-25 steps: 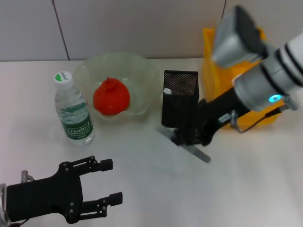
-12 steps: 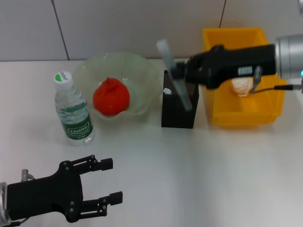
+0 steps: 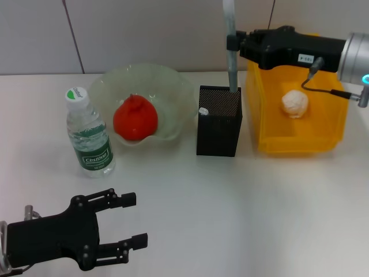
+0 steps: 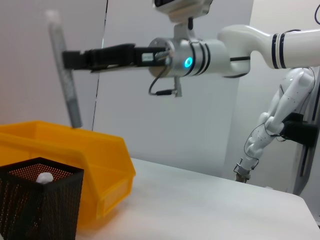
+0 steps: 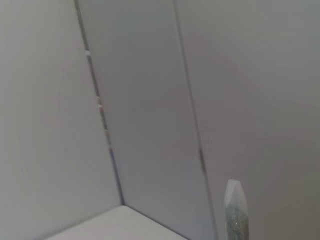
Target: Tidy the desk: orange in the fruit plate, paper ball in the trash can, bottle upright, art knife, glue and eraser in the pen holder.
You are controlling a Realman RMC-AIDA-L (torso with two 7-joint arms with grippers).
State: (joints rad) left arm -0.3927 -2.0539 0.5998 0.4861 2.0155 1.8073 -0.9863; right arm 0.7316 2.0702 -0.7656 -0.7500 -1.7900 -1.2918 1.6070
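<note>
The art knife (image 3: 230, 46), a slim grey stick, is held upright at the upper centre of the head view, clenched near its upper part by the right gripper (image 3: 235, 43), with its lower end over the opening of the pen holder (image 3: 218, 122), just beside the trash can (image 3: 323, 138). It is judged stiff, light and smooth, so a firm pinch high on the shaft suits it, the tip being left free to enter the mesh cup. A small white object (image 4: 45, 176) is already seen inside the holder. The left gripper (image 3: 124, 226) is parked at the lower left with its fingers spread and nothing in them.
</note>
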